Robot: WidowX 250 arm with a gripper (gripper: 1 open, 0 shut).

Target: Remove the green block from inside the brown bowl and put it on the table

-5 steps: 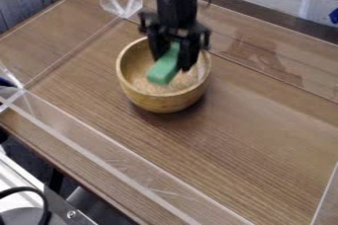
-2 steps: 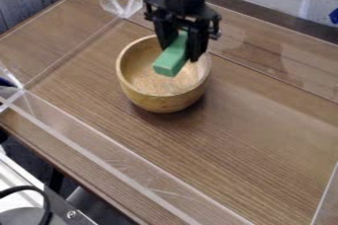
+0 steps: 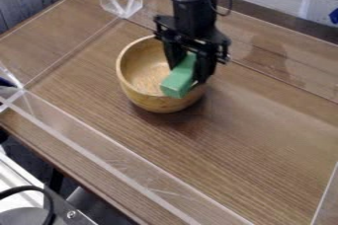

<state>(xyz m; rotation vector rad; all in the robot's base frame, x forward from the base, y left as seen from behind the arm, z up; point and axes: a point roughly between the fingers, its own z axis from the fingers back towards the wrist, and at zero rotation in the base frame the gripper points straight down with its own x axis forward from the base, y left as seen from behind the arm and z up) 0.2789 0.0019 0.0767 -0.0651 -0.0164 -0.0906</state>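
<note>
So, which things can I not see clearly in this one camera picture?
- Upper end of the green block: hidden between the fingers of the gripper.
- Far rim of the brown bowl: partly covered by the gripper.
- Whether the block clears the bowl's right rim: unclear from this single view.
- Arm above the gripper: cut off by the top edge.

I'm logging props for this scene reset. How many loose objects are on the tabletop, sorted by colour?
Green: 1, the small bright green rectangular block, held in the black gripper over the bowl's right rim.
Tan: 1, the round light tan wooden bowl, standing on the dark brown wood-grain table.
Total: 2
</note>
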